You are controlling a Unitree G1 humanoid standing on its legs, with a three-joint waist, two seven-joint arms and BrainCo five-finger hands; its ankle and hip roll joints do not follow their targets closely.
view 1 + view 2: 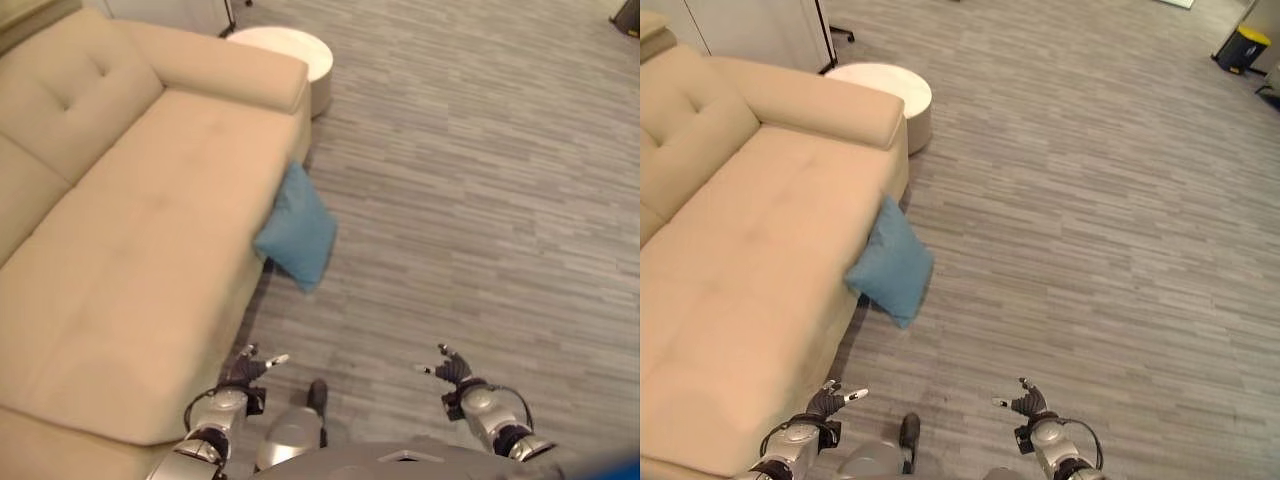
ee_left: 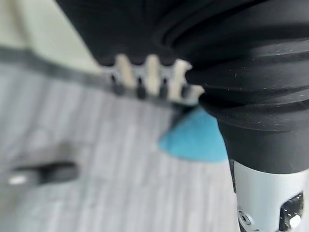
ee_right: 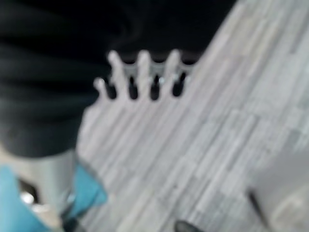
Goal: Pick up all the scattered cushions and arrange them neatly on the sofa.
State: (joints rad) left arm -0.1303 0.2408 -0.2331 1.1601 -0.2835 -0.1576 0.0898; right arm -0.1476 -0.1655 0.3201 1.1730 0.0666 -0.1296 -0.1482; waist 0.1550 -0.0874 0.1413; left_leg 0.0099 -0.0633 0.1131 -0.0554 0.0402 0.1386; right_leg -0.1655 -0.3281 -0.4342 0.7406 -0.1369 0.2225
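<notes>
Cushion-gathering is at the approach step: fingers (image 1: 275, 358) of the left hand (image 1: 243, 372) and of the right hand (image 1: 452, 371) are spread, empty. Ahead, the blue cushion (image 1: 298, 230) leans against the sofa (image 1: 150, 210) front on the floor (image 1: 480, 200). Next: step closer, reach down, grasp it.

No text, label, number or sign can be read anywhere in these views. The sofa (image 1: 130, 230), the blue cushion (image 1: 298, 235), the round white table (image 1: 290, 50) and the grey floor (image 1: 480, 180) all show plain surfaces without print. A yellow-and-dark bin (image 1: 1241, 47) stands far off on the floor, too small for any marking on it to be made out.
</notes>
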